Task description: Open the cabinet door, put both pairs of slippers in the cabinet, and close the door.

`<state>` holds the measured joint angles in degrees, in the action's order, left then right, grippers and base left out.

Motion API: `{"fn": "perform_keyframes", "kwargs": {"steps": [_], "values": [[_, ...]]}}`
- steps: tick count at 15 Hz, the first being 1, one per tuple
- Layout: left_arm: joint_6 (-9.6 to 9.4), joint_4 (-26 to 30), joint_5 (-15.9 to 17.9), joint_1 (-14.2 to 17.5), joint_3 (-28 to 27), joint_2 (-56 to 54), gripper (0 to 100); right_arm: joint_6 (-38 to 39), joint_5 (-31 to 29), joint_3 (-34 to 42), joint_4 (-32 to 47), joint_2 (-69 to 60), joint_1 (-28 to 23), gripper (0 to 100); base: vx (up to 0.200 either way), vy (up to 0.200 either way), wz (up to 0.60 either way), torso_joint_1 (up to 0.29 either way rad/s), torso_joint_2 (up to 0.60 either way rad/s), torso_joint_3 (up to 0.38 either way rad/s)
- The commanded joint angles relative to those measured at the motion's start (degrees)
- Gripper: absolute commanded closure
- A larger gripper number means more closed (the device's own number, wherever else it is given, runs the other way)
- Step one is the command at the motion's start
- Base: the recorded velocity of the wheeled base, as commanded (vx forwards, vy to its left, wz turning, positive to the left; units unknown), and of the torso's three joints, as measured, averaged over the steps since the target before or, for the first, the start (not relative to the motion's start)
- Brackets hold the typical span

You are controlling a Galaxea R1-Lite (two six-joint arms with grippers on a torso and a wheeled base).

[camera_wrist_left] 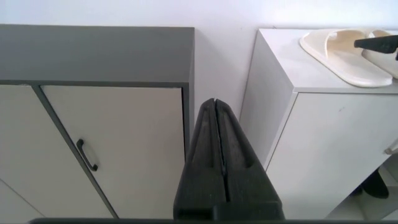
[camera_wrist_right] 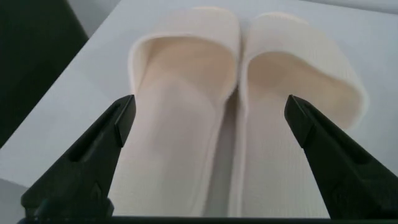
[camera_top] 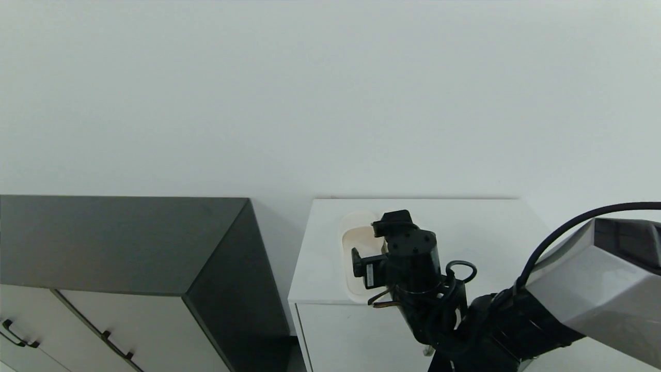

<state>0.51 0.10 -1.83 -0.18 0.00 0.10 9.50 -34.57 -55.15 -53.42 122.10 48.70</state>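
Observation:
A pair of cream slippers lies side by side on top of a white stand, also seen as the slippers in the left wrist view. My right gripper is open and hovers just above them, one finger on each outer side of the pair. In the head view the right gripper covers most of the slippers. My left gripper is shut with nothing in it, held in front of the grey-topped cabinet. Its white door with a black handle is closed.
The grey-topped cabinet stands to the left of the white stand, with a narrow gap between them. Two black door handles show on its front. A plain white wall rises behind. Something dark lies low beside the stand.

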Motion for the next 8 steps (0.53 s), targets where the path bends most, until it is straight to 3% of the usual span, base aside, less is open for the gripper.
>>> {"fn": "perform_keyframes", "kwargs": {"steps": [1,8], "values": [[0.02,0.0,0.0,0.0,0.0,0.0,100,0.0,0.1,-3.1,0.1,3.4,-1.4,0,0.0,0.0,0.0,0.0,0.0,0.0],[0.19,0.0,0.1,0.0,0.0,0.0,100,0.2,0.5,-18.9,10.0,9.5,-5.6,0,0.0,0.0,0.0,0.0,0.0,0.0]]}}
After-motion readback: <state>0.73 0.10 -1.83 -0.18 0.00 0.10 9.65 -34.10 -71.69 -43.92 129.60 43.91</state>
